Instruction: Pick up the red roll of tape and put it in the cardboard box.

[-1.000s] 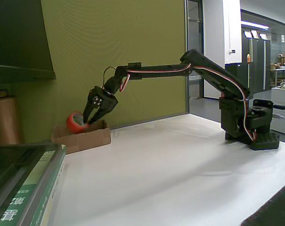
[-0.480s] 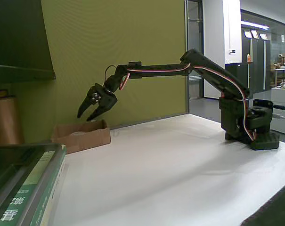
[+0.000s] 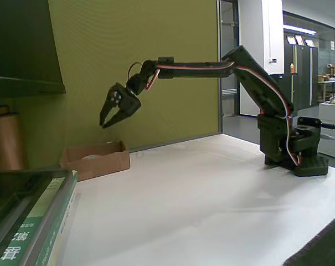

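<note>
The red roll of tape is not visible from the fixed view; I judge it lies inside the cardboard box (image 3: 95, 160), hidden behind the near flap. The box sits at the table's (image 3: 211, 194) left end against the green wall (image 3: 156, 55). My gripper (image 3: 108, 119) hangs above the box, jaws parted and empty, fingertips pointing down. One second ago my fingers held the roll at the box rim; half a second ago they were open and lower. Now the arm is raised higher, clearing the box flaps.
</note>
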Controlling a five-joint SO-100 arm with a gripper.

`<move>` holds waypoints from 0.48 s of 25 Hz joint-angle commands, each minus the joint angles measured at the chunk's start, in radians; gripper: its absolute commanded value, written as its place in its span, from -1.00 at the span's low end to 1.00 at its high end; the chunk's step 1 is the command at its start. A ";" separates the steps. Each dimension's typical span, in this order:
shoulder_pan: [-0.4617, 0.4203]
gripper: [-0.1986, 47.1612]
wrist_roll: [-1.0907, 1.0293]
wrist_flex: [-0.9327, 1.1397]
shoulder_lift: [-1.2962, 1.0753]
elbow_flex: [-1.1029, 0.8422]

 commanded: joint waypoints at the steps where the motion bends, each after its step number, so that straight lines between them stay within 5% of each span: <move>1: 0.006 -0.99 0.018 0.005 0.190 0.043; 12: -0.078 -0.99 0.195 0.166 0.635 0.368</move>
